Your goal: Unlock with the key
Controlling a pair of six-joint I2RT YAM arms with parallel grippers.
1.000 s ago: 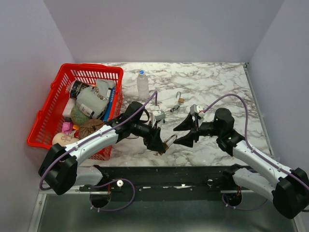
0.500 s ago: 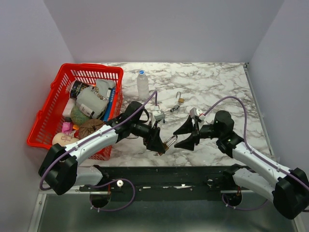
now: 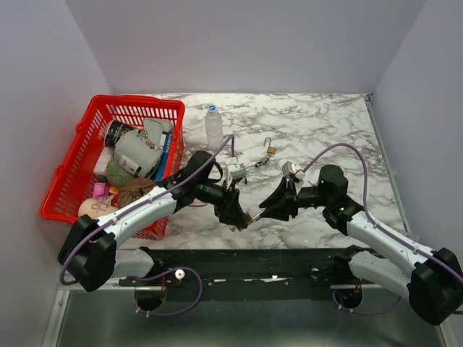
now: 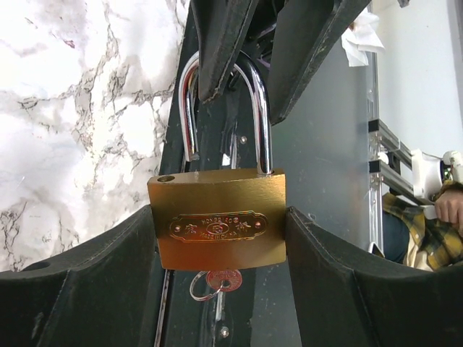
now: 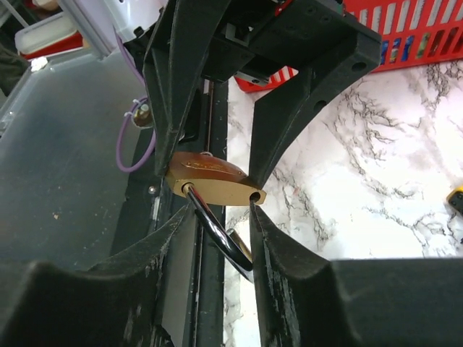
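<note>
A brass padlock (image 4: 217,217) hangs in the air above the table's near edge, with my left gripper (image 4: 218,213) shut on the sides of its body. A small key (image 4: 223,278) on a ring sticks out of its underside. The steel shackle (image 5: 217,235) is sprung: one leg stands free above its hole. My right gripper (image 5: 221,210) faces the left one, its fingers (image 4: 217,43) closing in on the shackle from both sides. In the top view the padlock (image 3: 250,215) sits between the left gripper (image 3: 240,215) and the right gripper (image 3: 266,212).
A red basket (image 3: 108,101) full of items stands at the left. A clear bottle (image 3: 213,126) and a second small padlock (image 3: 269,148) with keys lie behind the grippers. The black base rail (image 3: 253,260) runs along the near edge.
My right gripper has barely moved beside the padlock and its jaws have narrowed from wide open towards the shackle. The left gripper has kept its hold in place.
</note>
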